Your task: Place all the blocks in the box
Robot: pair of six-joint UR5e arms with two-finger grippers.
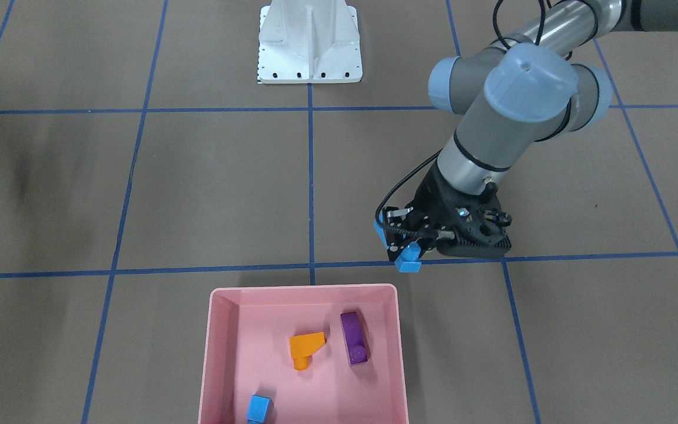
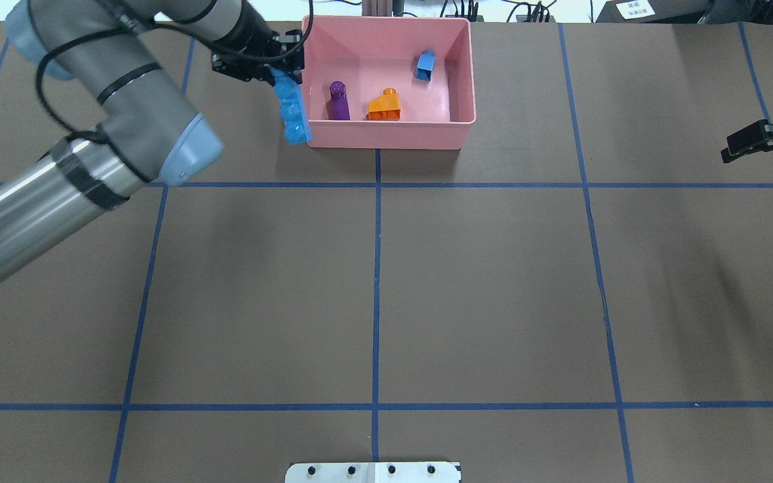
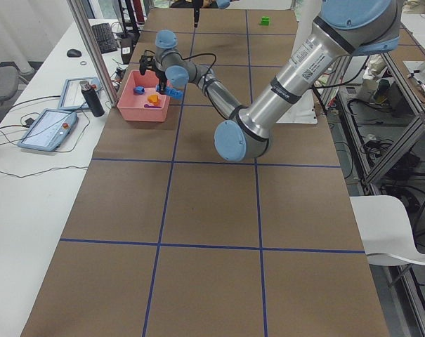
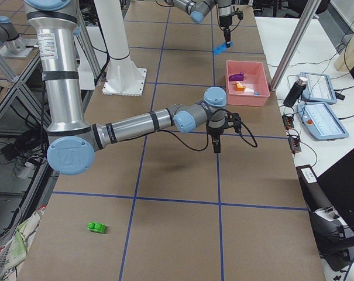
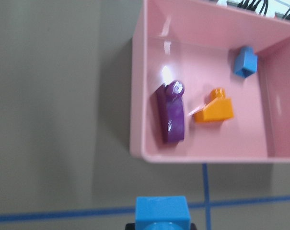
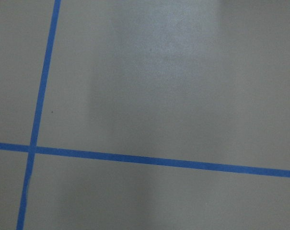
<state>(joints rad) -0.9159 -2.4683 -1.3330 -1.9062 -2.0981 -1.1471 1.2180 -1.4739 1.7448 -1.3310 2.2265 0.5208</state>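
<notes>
From the front, the left end effector (image 1: 406, 252) is grasping the long blue brick (image 1: 411, 265) just outside the box (image 1: 303, 288); the orange brick (image 1: 306, 346), purple brick (image 1: 354, 337) and small blue brick (image 1: 258, 408) are lying inside. Overhead, the right end effector (image 2: 754, 143) is hovering; I cannot tell its grip. Side-on, the green brick (image 4: 96, 226) is lying far from both.

Left gripper (image 1: 406, 247) had the long blue brick (image 1: 411, 265) clamped near the pink box (image 1: 303, 290) corner; orange brick (image 1: 306, 347), purple brick (image 1: 354, 338) and small blue brick (image 1: 258, 408) sat inside.

White metal base (image 1: 309, 47) on brown, blue-taped table (image 1: 198, 194).
</notes>
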